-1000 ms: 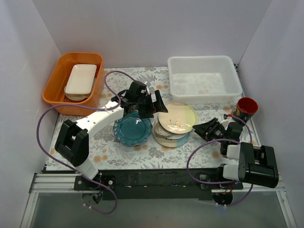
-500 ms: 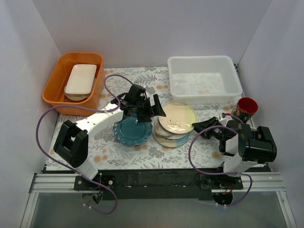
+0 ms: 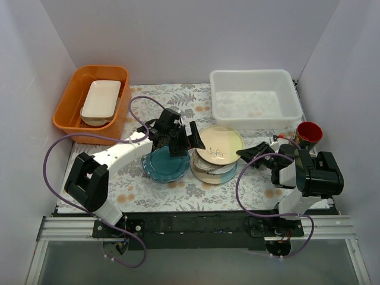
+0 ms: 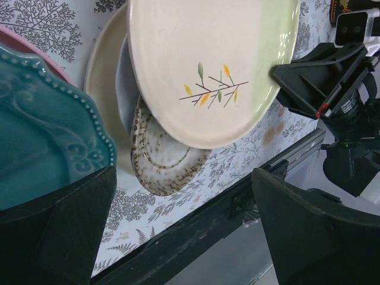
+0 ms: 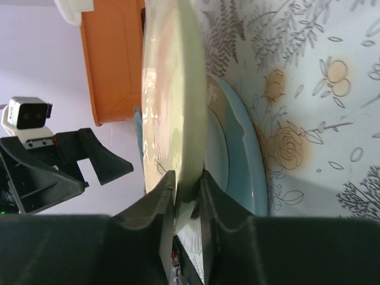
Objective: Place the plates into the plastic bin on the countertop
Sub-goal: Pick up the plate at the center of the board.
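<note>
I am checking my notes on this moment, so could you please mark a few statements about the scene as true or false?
1. The right tool is clamped on the rim of the cream floral plate. True.
2. A plate lies in the plastic bin. False: nothing shows inside it.
3. The left tool is shut on the teal plate. False: it is wide open above the plates and holds nothing.
4. The orange tub holds a white rectangular dish. True.
</note>
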